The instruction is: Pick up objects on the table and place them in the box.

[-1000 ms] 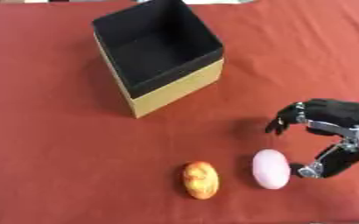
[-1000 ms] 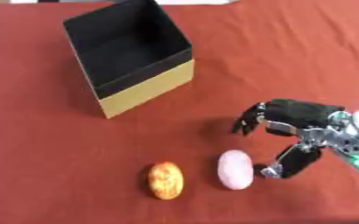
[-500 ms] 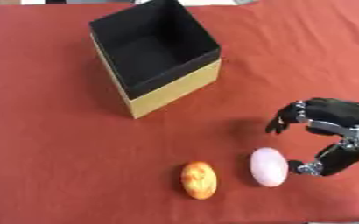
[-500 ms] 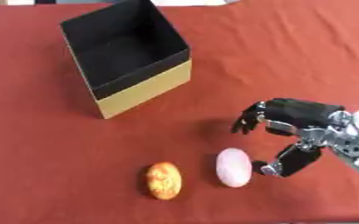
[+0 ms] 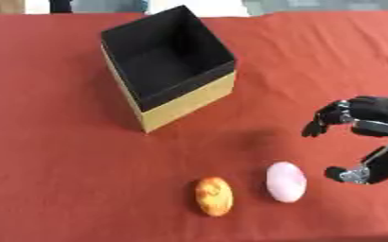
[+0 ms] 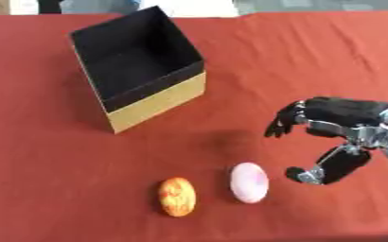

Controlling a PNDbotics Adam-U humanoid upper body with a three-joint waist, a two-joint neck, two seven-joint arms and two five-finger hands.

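Nearest to you, two egg-shaped things lie side by side on the red table (image 5: 48,142). The orange mottled egg (image 5: 214,196) sits to the left and slightly closer to the near edge; the pale pink egg (image 5: 286,181) lies just beside it on the right, with a narrow strip of cloth between them. Both lie lengthwise, pointing away from you.

Your right robot hand (image 6: 334,137) comes in from the right edge, just to the right of the pink egg. It holds nothing. Its fingers (image 6: 282,124) arch forward and curve down toward the left, while the thumb (image 6: 313,172) hooks underneath, so the hand forms an open C facing the pink egg. The thumb tip is near the egg's right side, but a gap of cloth shows between them, so the two are apart. The fingertips hang over bare cloth farther back than the egg, not over it. The hand is low, a little way off the table.

Farther back and to the left stands the box (image 5: 193,101), well apart from both eggs and from the hand. It is open at the top, black inside and along its upper band, tan on its lower outer wall, and turned so one corner points toward you. Nothing can be made out in its dark interior.

Your left robot hand shows in neither view.
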